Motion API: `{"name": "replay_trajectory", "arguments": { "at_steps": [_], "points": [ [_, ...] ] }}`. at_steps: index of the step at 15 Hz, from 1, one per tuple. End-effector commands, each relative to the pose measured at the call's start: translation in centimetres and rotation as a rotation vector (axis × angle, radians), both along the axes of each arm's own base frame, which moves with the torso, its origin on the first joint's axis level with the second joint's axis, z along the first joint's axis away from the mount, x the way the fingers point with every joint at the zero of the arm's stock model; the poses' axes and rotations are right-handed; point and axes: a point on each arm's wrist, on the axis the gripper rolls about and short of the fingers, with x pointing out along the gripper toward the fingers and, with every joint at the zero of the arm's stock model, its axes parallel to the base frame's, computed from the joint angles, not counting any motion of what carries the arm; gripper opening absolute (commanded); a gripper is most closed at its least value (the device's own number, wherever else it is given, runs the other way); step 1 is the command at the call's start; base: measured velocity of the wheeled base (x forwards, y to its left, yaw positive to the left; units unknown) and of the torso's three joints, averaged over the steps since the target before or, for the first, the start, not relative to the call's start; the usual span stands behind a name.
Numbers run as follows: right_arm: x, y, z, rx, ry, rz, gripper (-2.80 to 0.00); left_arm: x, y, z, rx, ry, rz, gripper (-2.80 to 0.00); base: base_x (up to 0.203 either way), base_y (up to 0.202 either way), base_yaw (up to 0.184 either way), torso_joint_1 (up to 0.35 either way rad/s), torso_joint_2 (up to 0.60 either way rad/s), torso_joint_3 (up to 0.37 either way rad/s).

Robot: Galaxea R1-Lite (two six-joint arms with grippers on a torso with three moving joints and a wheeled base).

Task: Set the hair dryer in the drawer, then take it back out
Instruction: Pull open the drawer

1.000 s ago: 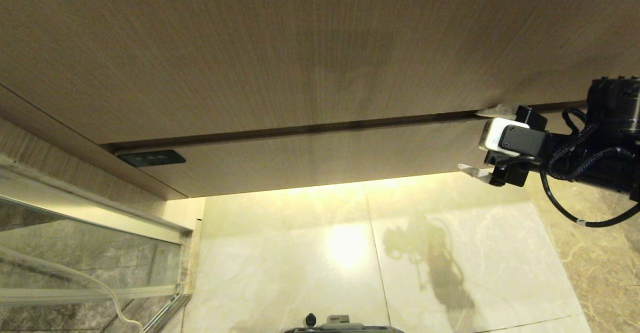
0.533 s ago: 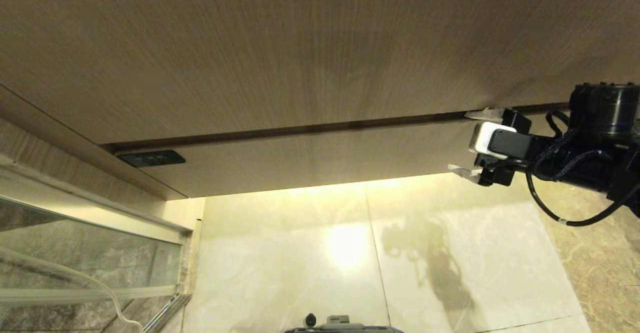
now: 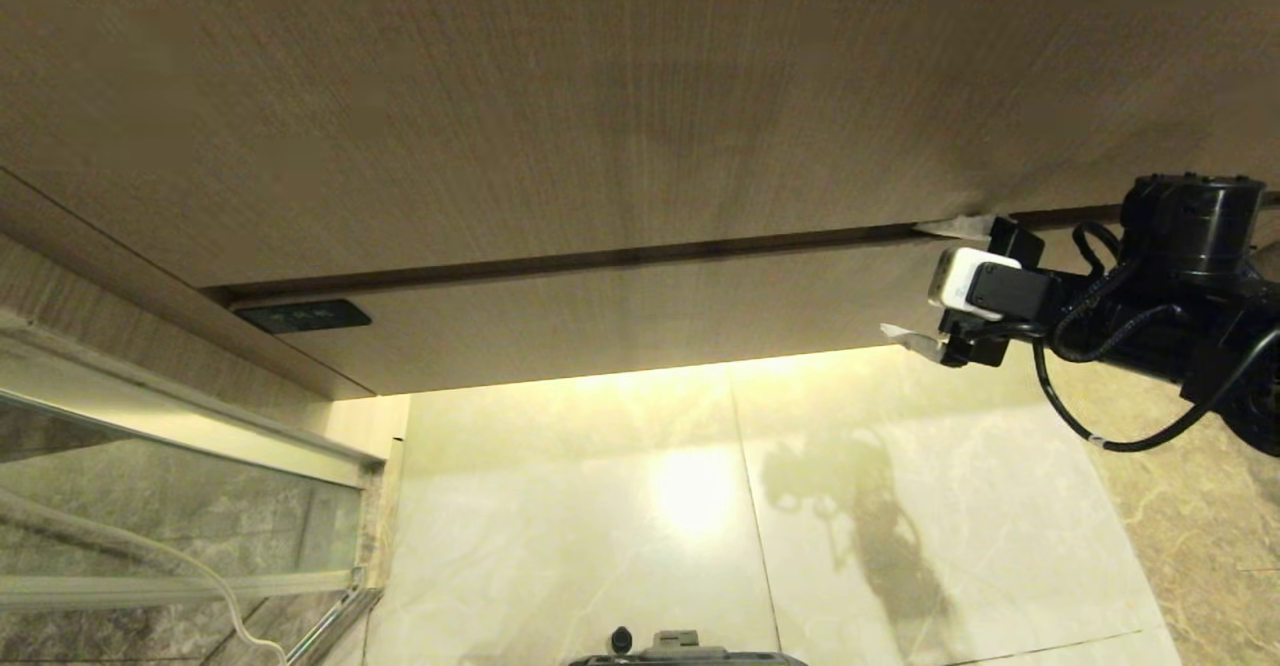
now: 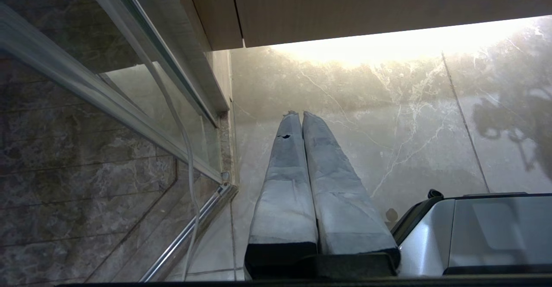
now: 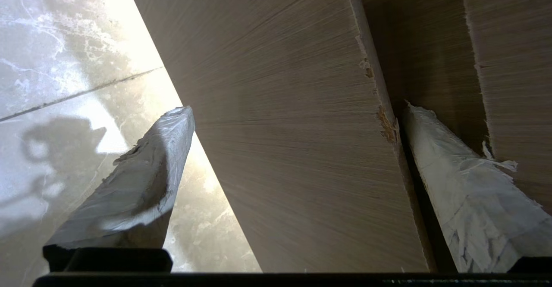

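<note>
The drawer shows as a shut, flat wood-grain front, a dark gap along its top edge. My right gripper is open at its right end, straddling the front: one finger lies at the gap above, the other at the lower edge. In the right wrist view the drawer fills the space between the fingers of the right gripper, and one finger sits in the gap beside a chipped edge. My left gripper hangs shut and empty over the floor. The hair dryer is out of view.
A larger wood panel rises above the drawer. A small black socket plate sits at the drawer's left end. A glass shower door with a white cord stands at the left. Glossy marble floor lies below; my base is nearby.
My right gripper has slid a little to the left along the drawer front, staying open. The drawer and the left arm have not moved.
</note>
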Motion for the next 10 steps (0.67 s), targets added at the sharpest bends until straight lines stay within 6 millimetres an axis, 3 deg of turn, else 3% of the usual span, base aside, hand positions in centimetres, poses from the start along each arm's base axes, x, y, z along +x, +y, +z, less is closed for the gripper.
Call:
{"name": "replay_trajectory", "arguments": {
  "at_steps": [1,5,10],
  "points": [
    [0.3,-0.1,-0.5,-0.015,0.032,-0.01,0.0,0.0,0.0,0.0,0.0,0.001,0.0,-2.8,0.0,0.0,0.0,0.0,0.0,0.0],
    [-0.5,-0.8,-1.6,-0.09,0.231,-0.066,0.0,0.0,0.0,0.0,0.0,0.0,0.0,-2.8,0.0,0.0,0.0,0.0,0.0,0.0],
    [-2.0,-1.7,-1.4,-0.124,0.308,-0.124,0.0,0.0,0.0,0.0,0.0,0.003,0.0,-2.8,0.0,0.0,0.0,0.0,0.0,0.0]
  ]
}}
